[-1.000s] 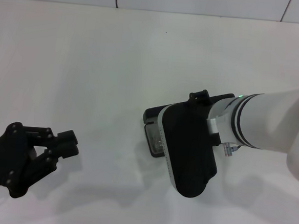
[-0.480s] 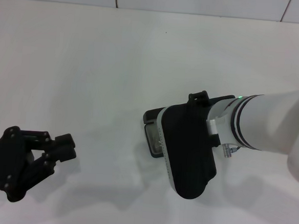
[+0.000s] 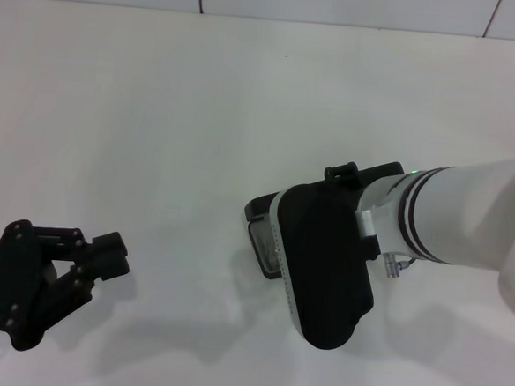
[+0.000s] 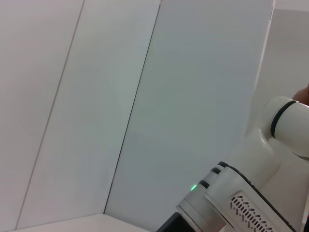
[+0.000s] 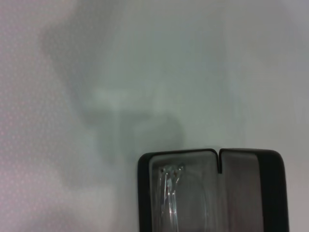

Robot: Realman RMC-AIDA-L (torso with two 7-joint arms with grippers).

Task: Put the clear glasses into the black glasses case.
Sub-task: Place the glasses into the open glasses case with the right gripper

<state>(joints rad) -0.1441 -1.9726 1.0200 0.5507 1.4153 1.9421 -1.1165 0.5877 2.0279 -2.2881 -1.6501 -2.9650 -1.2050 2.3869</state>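
Observation:
The black glasses case lies open on the white table, right of the middle, mostly covered by my right arm. The right wrist view looks straight down into the black glasses case, with its grey lining showing. The clear glasses lie inside it along one side, and a glint of the clear glasses shows in the head view. My right gripper hangs directly over the case. My left gripper is held high at the near left, shut and holding nothing.
The white table stretches to a tiled wall at the back. The left wrist view shows only wall panels and the white right arm.
The left gripper has barely moved. The right arm has shifted slightly toward the near side, still above the case.

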